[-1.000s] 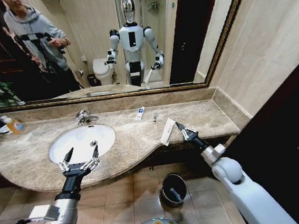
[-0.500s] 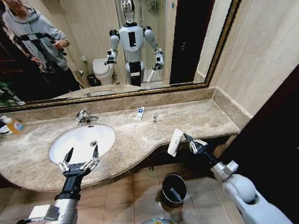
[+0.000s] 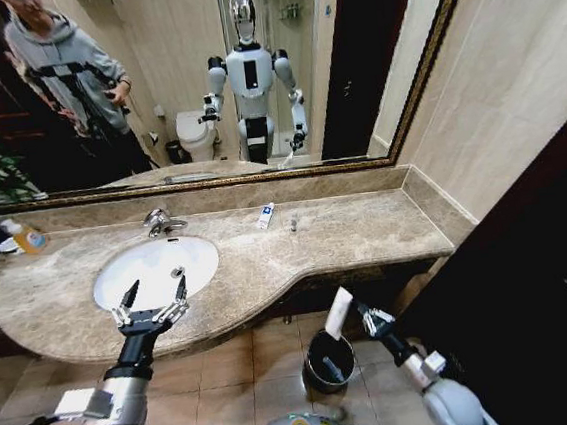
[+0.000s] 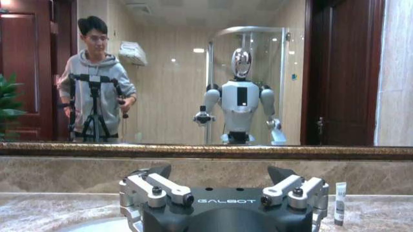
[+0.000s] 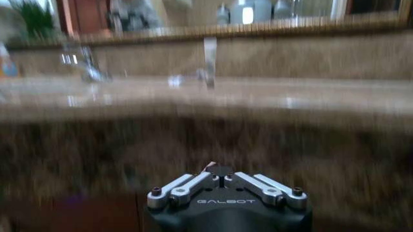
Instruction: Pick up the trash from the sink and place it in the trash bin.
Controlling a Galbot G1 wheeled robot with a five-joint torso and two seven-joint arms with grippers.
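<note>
White flat packet (image 3: 338, 313) is pinched in my right hand (image 3: 363, 317), fingers closed near its upper end, the packet hanging down and tilted. That hand is below the table (image 3: 366, 230) edge, just above and slightly to the right of the bin (image 3: 330, 360). Packet's lower end sits near the bin's rim, not inside it.

Step in hand, as I read it: carry-to-bin, almost at the drop. One small item is already lying in the bin.

Next move calls for: shift the right hand a bit toward the bin's centre so the packet's lower end is over the opening, then let go. The packet is long next to the bin mouth and tilted, so it could catch the rim and tip out onto the floor. Better to line it up more upright first.

My left hand (image 3: 150, 308) hovers over the front edge of the sink (image 3: 155, 270), fingers spread wide, holding nothing.

Leftovers on the table, behind the sink toward the mirror: white-blue tube (image 3: 266, 215) and tiny vial (image 3: 292, 222), close to each other, right of the faucet (image 3: 160, 222). Basin itself looks bare apart from the drain. Orange-liquid bottle (image 3: 25, 235) far left of the sink, not mine to take.
</note>
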